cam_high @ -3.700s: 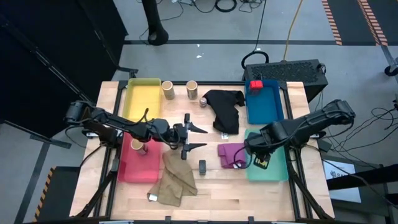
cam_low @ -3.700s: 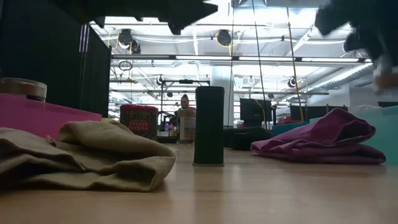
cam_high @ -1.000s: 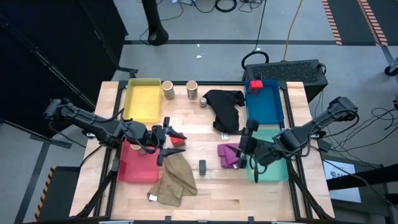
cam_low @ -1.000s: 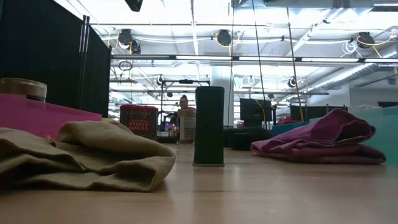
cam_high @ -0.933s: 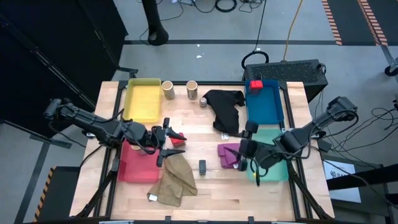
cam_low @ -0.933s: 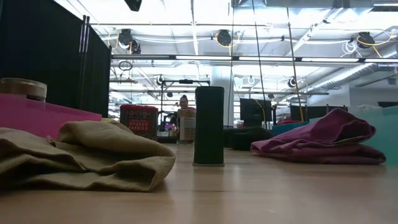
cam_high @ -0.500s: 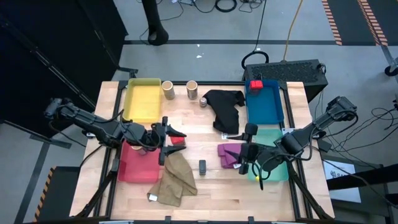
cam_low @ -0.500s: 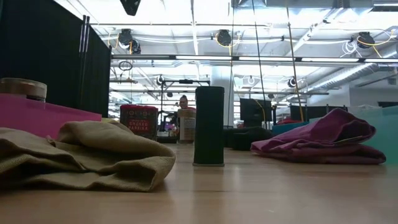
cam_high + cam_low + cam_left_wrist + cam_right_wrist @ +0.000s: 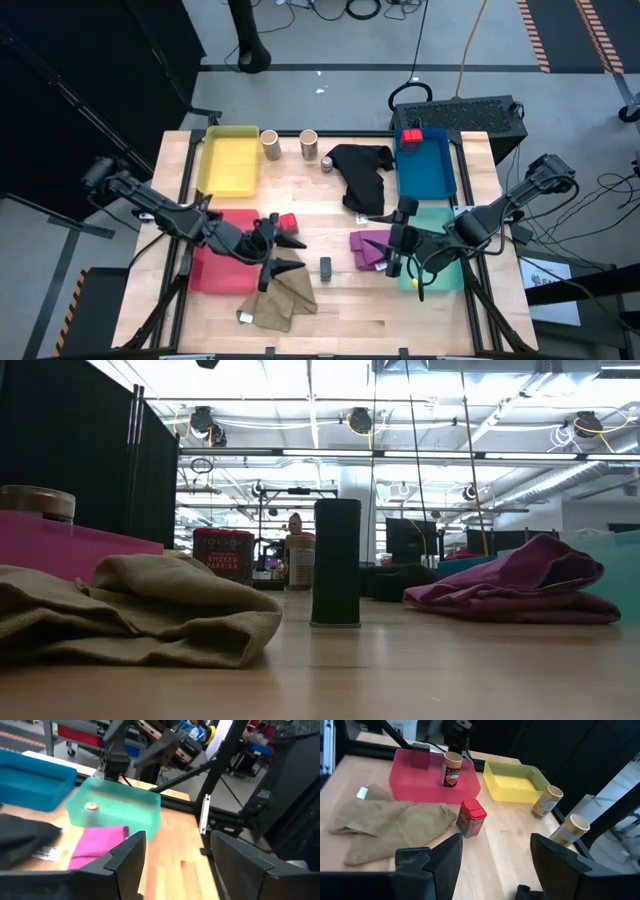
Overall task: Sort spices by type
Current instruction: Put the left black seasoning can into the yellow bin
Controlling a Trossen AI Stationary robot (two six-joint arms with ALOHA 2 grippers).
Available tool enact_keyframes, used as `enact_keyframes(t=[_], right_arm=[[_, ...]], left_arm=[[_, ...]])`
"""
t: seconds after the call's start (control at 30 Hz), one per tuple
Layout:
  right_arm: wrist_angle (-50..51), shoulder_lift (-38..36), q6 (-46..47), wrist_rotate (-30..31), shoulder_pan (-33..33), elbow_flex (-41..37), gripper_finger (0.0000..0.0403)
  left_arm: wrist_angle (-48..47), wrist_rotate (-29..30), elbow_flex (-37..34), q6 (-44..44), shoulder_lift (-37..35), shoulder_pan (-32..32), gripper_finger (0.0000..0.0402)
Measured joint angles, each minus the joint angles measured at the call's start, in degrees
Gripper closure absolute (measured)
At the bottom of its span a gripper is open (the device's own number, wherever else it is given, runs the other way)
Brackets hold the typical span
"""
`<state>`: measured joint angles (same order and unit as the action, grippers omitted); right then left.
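Observation:
My left gripper (image 9: 283, 260) hangs open over the far edge of the khaki cloth (image 9: 284, 296), holding nothing. A red spice box (image 9: 287, 222) stands on the table just beyond it. A dark block (image 9: 326, 267) stands upright mid-table. My right gripper (image 9: 394, 240) is open and empty above the purple cloth (image 9: 368, 248). Two tan cylinders (image 9: 271, 146) (image 9: 309, 145) and a small grey jar (image 9: 326, 163) stand at the far edge. The pink tray (image 9: 432, 782) holds a cylinder (image 9: 451, 770). The teal tray (image 9: 117, 807) holds a small jar (image 9: 91, 806).
A yellow tray (image 9: 230, 160) sits far left. The blue tray (image 9: 425, 170) at far right holds a red box (image 9: 410, 136). A black cloth (image 9: 362, 175) lies between them. A small pale thing (image 9: 243, 317) lies at the khaki cloth's near corner. Bare wood shows along the near edge.
My left gripper has moved from beside the red box toward the table's near edge, over the khaki cloth, and has rolled about its own axis. Its fingers stay open. The red box stands where it was. My right gripper has moved up and sideways.

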<state>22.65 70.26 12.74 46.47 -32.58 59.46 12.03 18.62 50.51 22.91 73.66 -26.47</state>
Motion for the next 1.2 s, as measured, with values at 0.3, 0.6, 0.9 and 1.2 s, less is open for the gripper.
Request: enact_keyframes(t=[0.3, 0.6, 0.9, 1.2], right_arm=[[1.8, -0.6, 0.2, -0.5, -2.4, 0.0, 0.0188], [9.6, -5.4, 12.3, -0.3, -3.2, 0.0, 0.0188], [19.8, -6.0, 21.8, -0.5, -3.9, 0.0, 0.0188], [20.7, -6.1, 22.8, -0.5, -3.9, 0.0, 0.0188]], left_arm=[[-8.1, 0.9, 7.3, 2.3, 5.4, -3.4, 0.0171], [-10.5, 1.2, 12.3, 11.6, 9.4, -3.3, 0.0171], [-17.7, 7.4, 14.2, 20.0, 9.4, -3.2, 0.0171], [-19.3, 9.1, 14.2, 24.7, 9.4, -2.7, 0.0171]])
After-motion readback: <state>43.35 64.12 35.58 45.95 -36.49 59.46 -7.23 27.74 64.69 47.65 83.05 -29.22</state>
